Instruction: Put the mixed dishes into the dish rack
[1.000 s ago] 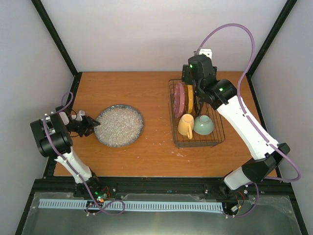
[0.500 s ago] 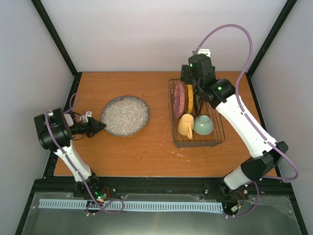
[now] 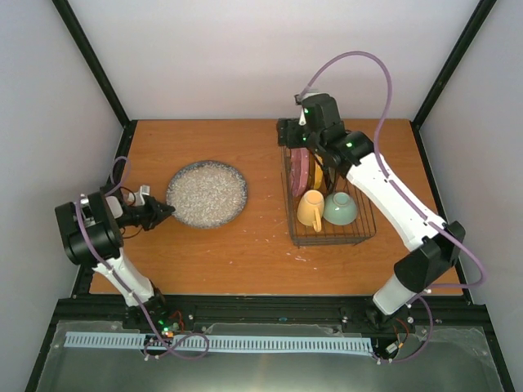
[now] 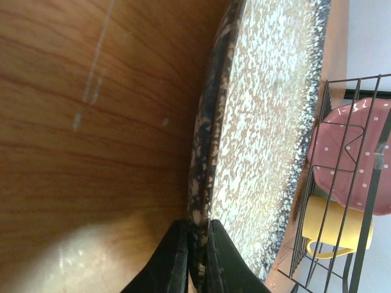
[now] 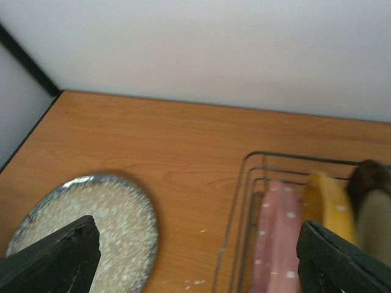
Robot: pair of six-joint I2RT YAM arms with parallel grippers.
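Note:
A speckled grey plate (image 3: 207,193) lies on the table left of centre, also seen in the right wrist view (image 5: 91,220). My left gripper (image 3: 159,214) is shut on its near-left rim; in the left wrist view (image 4: 197,229) the two fingers pinch the dark rim of the plate (image 4: 263,122). The dark wire dish rack (image 3: 364,233) stands at right and holds a pink dotted plate (image 3: 300,167), a yellow plate (image 3: 317,170), a yellow mug (image 3: 310,210) and a green bowl (image 3: 340,209). My right gripper (image 3: 292,135) hovers open and empty over the rack's far left corner (image 5: 198,262).
The rack's wires (image 4: 366,201) show in the left wrist view beyond the plate, with the pink plate (image 4: 354,152) and yellow mug (image 4: 324,232) inside. White flecks (image 3: 302,257) lie on the table in front of the rack. Black frame posts stand at the table's far corners.
The speckled plate moved away from the near edge and a little right, held by my left gripper. My right gripper swung left from over the rack to its far left corner.

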